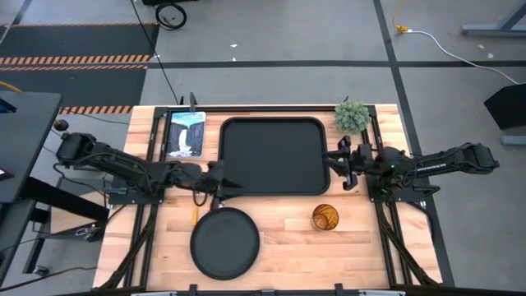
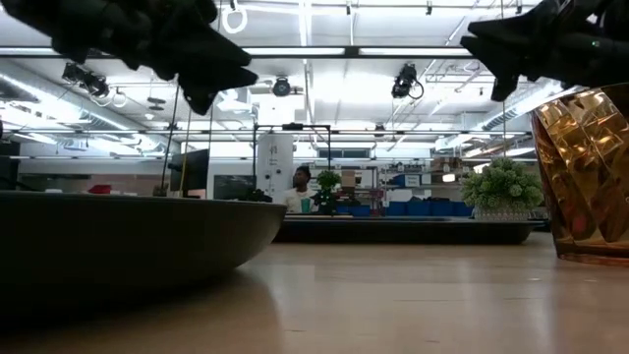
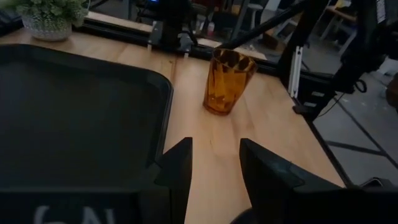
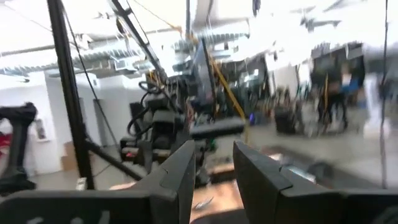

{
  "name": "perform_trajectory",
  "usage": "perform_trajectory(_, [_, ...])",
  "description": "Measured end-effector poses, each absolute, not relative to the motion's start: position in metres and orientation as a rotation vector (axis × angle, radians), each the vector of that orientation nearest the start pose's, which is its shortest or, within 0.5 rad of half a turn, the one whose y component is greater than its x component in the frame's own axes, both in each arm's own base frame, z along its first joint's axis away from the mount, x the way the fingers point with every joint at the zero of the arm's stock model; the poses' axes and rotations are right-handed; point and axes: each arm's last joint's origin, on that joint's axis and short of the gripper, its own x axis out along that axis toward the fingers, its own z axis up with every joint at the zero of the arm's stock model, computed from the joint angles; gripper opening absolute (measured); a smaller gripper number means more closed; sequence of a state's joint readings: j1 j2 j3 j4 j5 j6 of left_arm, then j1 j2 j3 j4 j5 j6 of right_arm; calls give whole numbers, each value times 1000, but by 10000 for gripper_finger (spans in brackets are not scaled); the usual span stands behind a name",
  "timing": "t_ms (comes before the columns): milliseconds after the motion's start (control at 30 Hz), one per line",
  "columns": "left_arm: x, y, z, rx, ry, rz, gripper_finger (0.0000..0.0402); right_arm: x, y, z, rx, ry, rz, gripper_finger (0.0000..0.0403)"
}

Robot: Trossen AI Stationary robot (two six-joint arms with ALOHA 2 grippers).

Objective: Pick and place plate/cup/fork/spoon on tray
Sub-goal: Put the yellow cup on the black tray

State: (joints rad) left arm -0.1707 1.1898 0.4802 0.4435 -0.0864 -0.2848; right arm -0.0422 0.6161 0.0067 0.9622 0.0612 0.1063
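Observation:
The black tray lies at the table's far middle. The round black plate rests flat near the front edge, and the amber cup stands upright to its right. My left gripper is open and empty above the tray's near left corner; its wrist view shows the tray and the cup ahead. My right gripper is open and empty, raised beside the tray's right rim. An orange sliver of the spoon's handle shows under my left arm. The fork is hidden.
A small green potted plant stands at the tray's far right corner. A picture book lies left of the tray. Bare wood lies between the plate and the cup. A person shows far off in the room.

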Motion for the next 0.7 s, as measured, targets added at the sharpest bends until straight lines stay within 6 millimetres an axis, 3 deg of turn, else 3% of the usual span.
perform_trajectory(167, [259, -42, 213, -229, 362, -34, 142, 130, -5, 198, 50, -352, -81, 116])
perform_trajectory(367, [281, -44, 213, -215, 462, -14, 142, 136, 3, 188, 84, -200, -119, 116])
perform_trajectory(533, [298, -47, 213, -246, 483, -2, 142, 142, 5, 193, 81, -72, -222, 116])
perform_trajectory(700, [311, -52, 213, -287, 510, 5, 142, 142, 4, 197, 60, -66, -246, 116])
